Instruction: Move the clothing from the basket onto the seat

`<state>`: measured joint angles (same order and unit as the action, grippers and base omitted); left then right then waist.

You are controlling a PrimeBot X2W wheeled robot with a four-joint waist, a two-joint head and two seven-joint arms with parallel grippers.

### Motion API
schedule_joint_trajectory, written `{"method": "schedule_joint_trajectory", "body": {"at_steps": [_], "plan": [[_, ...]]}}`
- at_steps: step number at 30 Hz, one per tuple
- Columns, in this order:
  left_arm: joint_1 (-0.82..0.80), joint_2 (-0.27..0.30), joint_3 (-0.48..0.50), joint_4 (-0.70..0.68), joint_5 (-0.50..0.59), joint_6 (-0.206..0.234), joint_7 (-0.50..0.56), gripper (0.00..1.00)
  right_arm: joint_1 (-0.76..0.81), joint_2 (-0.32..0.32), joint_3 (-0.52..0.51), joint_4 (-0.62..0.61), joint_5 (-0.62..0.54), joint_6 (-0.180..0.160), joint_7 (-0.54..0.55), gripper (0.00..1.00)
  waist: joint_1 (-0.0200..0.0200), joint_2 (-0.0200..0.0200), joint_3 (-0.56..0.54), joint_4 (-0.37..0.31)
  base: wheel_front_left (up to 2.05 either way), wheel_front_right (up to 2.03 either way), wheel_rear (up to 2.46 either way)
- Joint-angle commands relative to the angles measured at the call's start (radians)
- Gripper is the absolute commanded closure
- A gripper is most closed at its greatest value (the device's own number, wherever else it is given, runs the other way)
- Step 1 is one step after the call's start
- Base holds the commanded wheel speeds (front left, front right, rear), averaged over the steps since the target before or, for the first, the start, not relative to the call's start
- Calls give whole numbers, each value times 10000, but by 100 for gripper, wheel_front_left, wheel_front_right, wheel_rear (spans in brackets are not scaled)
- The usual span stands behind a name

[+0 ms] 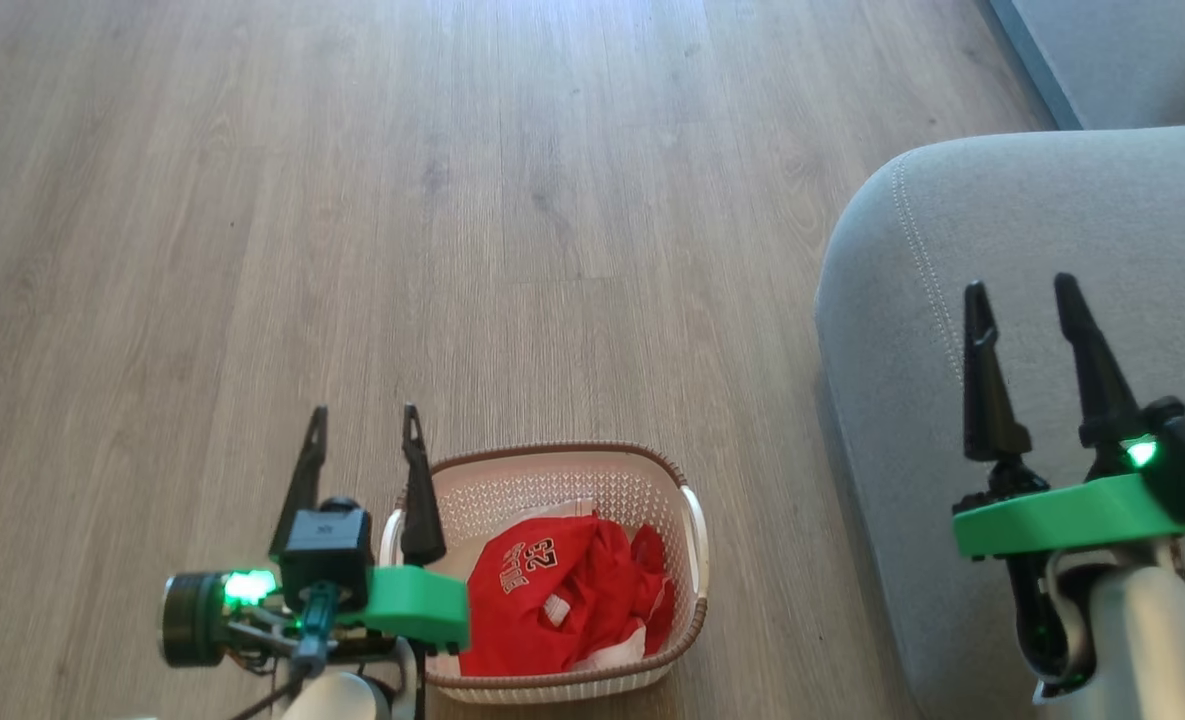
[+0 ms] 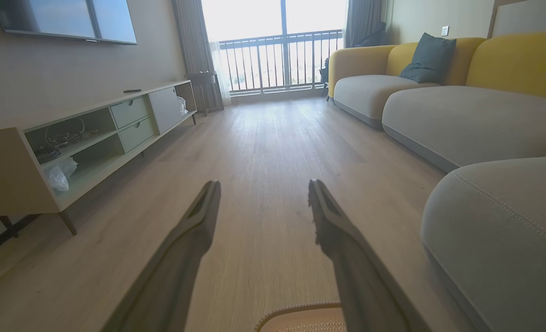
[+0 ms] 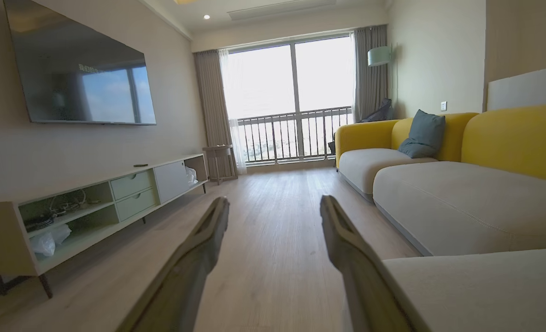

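Observation:
The red clothing (image 1: 562, 600), a jersey printed "23" with white trim, lies crumpled inside the cream basket (image 1: 552, 470) on the wooden floor. My left gripper (image 1: 365, 415) hovers open just left of the basket, its fingers spread and empty; in the left wrist view that gripper (image 2: 263, 184) points over bare floor, with the basket's rim (image 2: 296, 308) at the bottom edge. My right gripper (image 1: 1020, 290) is open and empty above the grey seat (image 1: 1052, 220), to the right of the basket. The right wrist view has this gripper (image 3: 275, 200) and the seat (image 3: 480, 290) at the lower right.
A long low TV cabinet (image 2: 84, 138) runs along the left wall under a wall screen (image 3: 79, 74). More grey cushions with yellow backs (image 3: 512, 138) and a blue pillow (image 3: 422, 133) stretch toward the balcony window. Wooden floor (image 1: 452, 200) lies ahead.

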<state>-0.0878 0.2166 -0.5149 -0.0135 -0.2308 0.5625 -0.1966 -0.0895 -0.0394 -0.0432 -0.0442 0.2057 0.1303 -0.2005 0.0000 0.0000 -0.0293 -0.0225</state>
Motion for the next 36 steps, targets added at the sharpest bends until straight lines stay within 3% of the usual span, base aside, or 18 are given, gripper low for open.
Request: {"method": "schedule_joint_trajectory", "body": {"at_steps": [1, 6, 11, 20, 26, 36], "plan": [[-540, 125, 224, -296, 118, 126, -162, 0, -134, -98, 218, -231, -325, 4, -120, 0, 0, 0, -9, 7, 0, 0, 0], [-408, -278, 775, -208, -170, -139, -308, 0, -192, -101, 422, -68, -980, 4, -267, 0, 0, 0, -8, 47, 0, 0, 0], [-172, -797, 1486, 19, 41, -975, -455, 0, -183, -104, 513, -71, -1338, 4, -415, 0, 0, 0, -7, 82, 0, 0, 0], [394, -1552, 2754, 921, 259, -3178, -651, 0, -65, -108, 898, 290, -1696, 4, -613, 0, 0, 0, -212, -8, 0, 0, 0], [567, -1652, 3138, 1206, 584, -3682, -651, 0, 3, -108, 967, 1007, -1419, 4, -613, 0, 0, 0, -280, -36, 0, 0, 0], [583, -1661, 2991, 1269, 434, -3813, -651, 0, -87, -108, 1075, 1090, -1383, 4, -613, 0, 0, 0, -205, -54, 0, 0, 0]]}}
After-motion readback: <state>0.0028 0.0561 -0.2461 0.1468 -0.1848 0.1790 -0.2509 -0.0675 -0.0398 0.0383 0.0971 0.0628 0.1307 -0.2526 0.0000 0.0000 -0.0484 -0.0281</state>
